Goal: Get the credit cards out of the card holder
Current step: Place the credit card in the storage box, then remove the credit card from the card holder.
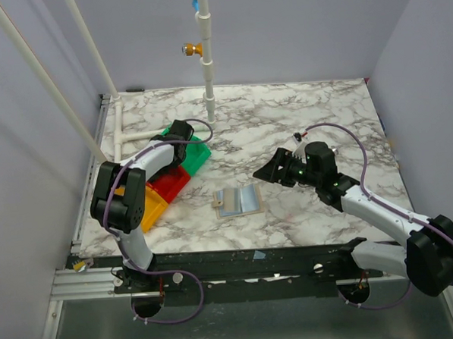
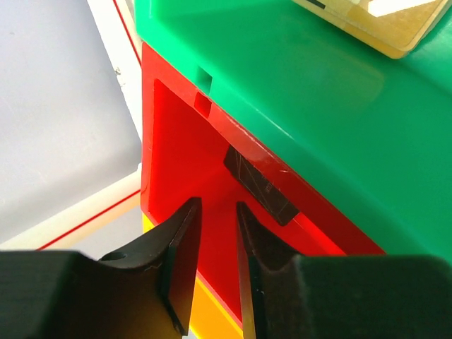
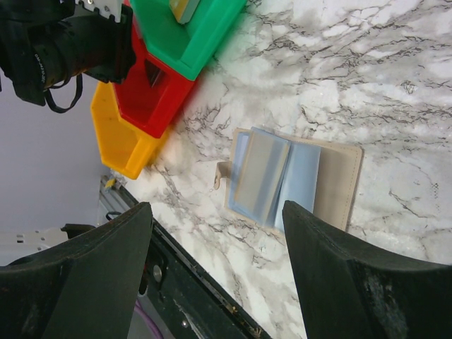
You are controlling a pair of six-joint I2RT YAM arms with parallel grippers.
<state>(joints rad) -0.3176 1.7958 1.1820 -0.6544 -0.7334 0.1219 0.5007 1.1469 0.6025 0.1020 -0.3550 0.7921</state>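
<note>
Card holder [image 1: 239, 201] lies open on the table [image 1: 300, 120], just beside the right gripper [image 1: 266, 172], jaws wide. Best to come down square on a card's edge. Left gripper [image 2: 217, 212] hangs over the red tray [image 2: 176, 141], jaws barely parted, empty.

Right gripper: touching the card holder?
Apart. Right wrist view: the card holder lies open on the marble table, well beyond the spread fingers of the right gripper.

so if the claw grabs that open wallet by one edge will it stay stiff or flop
Probably floppy: the wallet lies folded open with a loose-looking grey-blue flap, so held by one edge it would likely sag or swing shut. It looks thin and light, and may slide on the smooth marble table when pushed.
</note>
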